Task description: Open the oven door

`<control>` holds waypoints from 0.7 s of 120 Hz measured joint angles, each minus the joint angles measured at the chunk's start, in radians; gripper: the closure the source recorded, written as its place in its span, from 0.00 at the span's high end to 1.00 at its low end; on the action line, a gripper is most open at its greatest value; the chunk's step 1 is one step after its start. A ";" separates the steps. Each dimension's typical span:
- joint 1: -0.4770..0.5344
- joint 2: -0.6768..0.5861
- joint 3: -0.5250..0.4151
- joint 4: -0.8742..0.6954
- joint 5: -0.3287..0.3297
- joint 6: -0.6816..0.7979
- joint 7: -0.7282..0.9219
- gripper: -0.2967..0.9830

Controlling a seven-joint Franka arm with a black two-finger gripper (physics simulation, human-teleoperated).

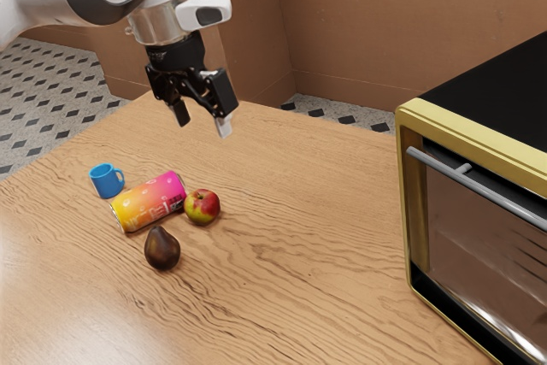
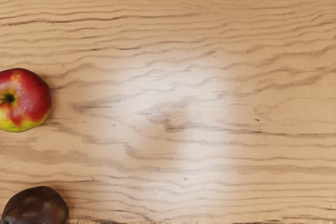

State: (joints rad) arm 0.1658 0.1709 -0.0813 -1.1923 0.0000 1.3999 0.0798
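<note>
The black end effector [image 1: 203, 120] is held above the worktop [image 1: 299, 297], its tips pointed downward and its two fingers set well apart; nothing is gripped between them, and neither the oven nor any of the small things is touched. The oven [image 1: 470, 136] (brass-coloured at its frame, black on top) is placed at the exterior view's right, well apart from the end effector; its glass door [image 1: 479, 245] is seen closed in the frame, and a grey bar handle [image 1: 504, 202] is mounted across the door's upper part. Toward the exterior view's left, four things are gathered on the worktop; a blue mug [image 1: 104, 182] is stood upright near a pink-and-yellow can [image 1: 149, 201], which is laid on its side; a red-and-yellow apple [image 1: 202, 208] is set just beside the can's pink end, and a dark, pear-shaped fruit [image 1: 161, 250] is placed near both. In the wrist view, bare wood grain is shown beside the apple and the dark fruit; a pale sheen is cast across it.
</note>
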 joint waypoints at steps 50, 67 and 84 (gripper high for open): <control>-0.084 -0.511 -0.467 -0.245 -0.206 0.135 0.564 0.76; -0.129 -0.460 -0.539 -0.303 -0.299 0.273 0.904 0.77; -0.132 -0.305 -0.640 -0.222 -0.148 0.346 1.100 0.77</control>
State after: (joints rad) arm 0.0337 -0.1341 -0.7211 -1.4148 -0.1479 1.7463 1.1801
